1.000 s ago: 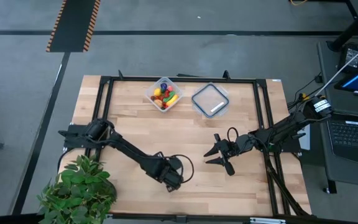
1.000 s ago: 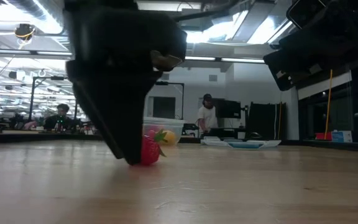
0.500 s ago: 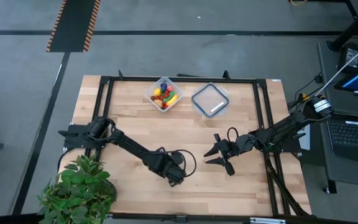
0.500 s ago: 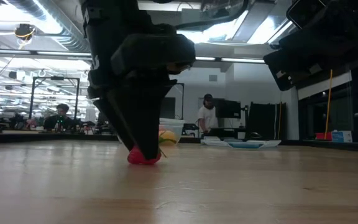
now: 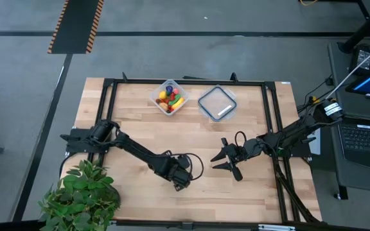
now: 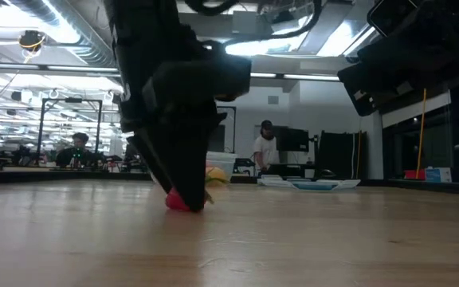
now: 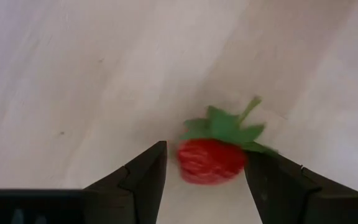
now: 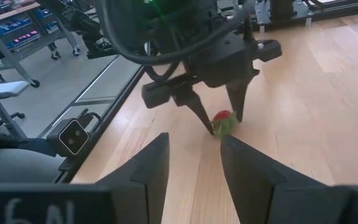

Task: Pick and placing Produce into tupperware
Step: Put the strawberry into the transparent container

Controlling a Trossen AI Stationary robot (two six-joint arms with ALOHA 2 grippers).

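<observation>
The small red toy strawberry with its green leafy cap (image 7: 211, 159) lies on the wooden counter (image 5: 140, 128) near six o'clock, and the left tool (image 7: 205, 180) has slid over it, so both spread fingers now straddle the berry without clamping it. A second ago it stood beside the fruit; closing comes next, I'd say. The right tool (image 5: 226, 161), parted and empty, waits at four o'clock, while the clear square plastic tub (image 5: 169, 96) sits at twelve.

Two black jointed arms; black cable loops near wrists; left tool (image 7: 207, 186) fingers dark, wedge-shaped.
</observation>
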